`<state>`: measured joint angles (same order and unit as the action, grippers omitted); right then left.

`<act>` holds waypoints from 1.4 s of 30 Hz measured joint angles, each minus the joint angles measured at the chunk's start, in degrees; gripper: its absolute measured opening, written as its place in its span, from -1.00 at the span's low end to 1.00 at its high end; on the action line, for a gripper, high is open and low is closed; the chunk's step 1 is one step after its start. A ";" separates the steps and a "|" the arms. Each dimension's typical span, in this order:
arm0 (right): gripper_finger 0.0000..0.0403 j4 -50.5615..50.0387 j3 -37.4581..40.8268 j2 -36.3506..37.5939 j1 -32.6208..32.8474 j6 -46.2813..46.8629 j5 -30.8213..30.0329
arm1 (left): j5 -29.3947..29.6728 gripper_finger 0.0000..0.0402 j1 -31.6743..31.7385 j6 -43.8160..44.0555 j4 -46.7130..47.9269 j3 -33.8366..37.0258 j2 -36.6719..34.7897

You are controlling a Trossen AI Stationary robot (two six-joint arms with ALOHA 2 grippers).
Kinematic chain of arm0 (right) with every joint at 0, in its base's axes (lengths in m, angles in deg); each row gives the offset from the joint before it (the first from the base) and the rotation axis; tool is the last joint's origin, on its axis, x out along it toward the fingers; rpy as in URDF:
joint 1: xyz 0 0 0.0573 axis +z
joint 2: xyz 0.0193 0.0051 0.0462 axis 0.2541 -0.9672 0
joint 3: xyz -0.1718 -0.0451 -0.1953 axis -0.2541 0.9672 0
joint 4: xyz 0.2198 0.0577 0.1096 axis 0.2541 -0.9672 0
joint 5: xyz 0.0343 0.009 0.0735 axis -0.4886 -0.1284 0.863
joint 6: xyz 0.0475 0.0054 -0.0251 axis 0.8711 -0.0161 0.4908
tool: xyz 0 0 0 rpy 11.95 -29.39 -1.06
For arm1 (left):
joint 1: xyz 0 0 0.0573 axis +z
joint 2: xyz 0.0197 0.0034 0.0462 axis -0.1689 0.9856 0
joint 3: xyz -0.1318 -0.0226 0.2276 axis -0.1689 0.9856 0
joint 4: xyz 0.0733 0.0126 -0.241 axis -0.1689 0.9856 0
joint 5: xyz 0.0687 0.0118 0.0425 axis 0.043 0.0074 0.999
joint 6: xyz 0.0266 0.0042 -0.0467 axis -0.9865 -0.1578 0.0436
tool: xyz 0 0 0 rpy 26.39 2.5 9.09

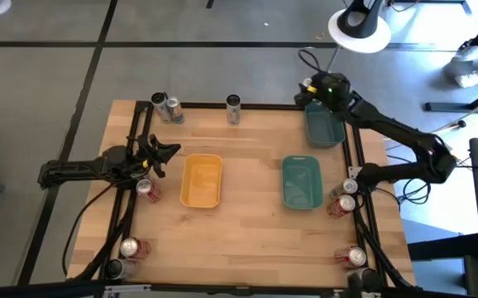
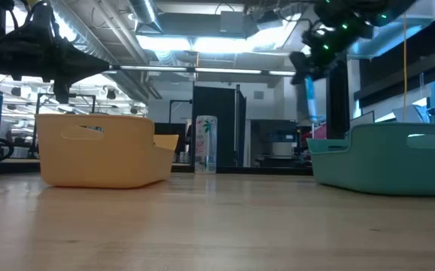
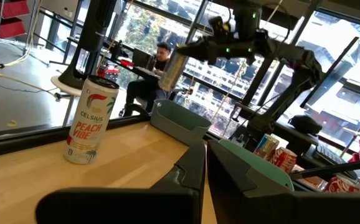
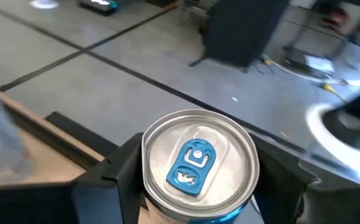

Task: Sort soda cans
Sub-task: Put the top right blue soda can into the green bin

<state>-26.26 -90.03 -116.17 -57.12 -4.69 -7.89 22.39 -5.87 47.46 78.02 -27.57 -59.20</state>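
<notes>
**Can held aloft over the far-right tray; carrying it on to the nearer teal tray is the step pending**

Item in hand: one soda can with a blue pull tab [image 4: 197,165], clamped between the fingers of the right gripper [image 1: 315,89]. The right wrist view shows its silver top held square between the two dark fingers; the left wrist view shows it hanging tilted, clear of the table. The high view places the gripper over the far end of the dark teal tray [image 1: 325,129] at the table's far-right corner.

Step judged: transport of a picked can to its tray, near its end. The next move calls for carrying the can on to the nearer teal tray, setting it upright, then opening the fingers. Risk: a tilted can may topple on release.

Left gripper [image 1: 163,152]: fingers closed on nothing, waiting near the left edge beside the yellow tray [image 1: 202,180].

Count, from the high view:
- Trays: three, namely yellow, teal [image 1: 301,182] and dark teal. No can is visible in any of them.
- Cans on the table: two at the far-left corner [image 1: 166,106]; one pale can at far centre [image 1: 233,108]; one red by the left gripper [image 1: 147,189]; two at the near-left corner [image 1: 128,249]; two or three by the right edge [image 1: 346,202], partly hidden; one at near right [image 1: 354,257].
- Total with the held can: about ten or eleven.
</notes>
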 joint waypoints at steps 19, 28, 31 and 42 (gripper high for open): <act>0.12 -4.47 6.63 7.70 5.64 5.88 -2.94 | 0.46 -0.95 0.00 -0.64 0.62 0.00 -0.02; 0.12 -20.15 6.62 16.65 24.70 18.95 1.09 | 0.82 -0.95 0.00 -1.59 0.98 0.00 0.00; 0.12 -22.05 6.65 17.24 31.56 21.09 -0.84 | 1.58 -0.95 0.00 -1.60 0.96 0.00 0.00; 0.12 -10.04 18.44 17.45 50.00 29.92 -14.00 | 1.86 -0.95 0.00 -1.79 0.96 0.00 0.00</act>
<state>-36.30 -71.59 -98.72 -7.12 25.23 -21.88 24.25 -5.87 45.67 78.98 -27.57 -59.20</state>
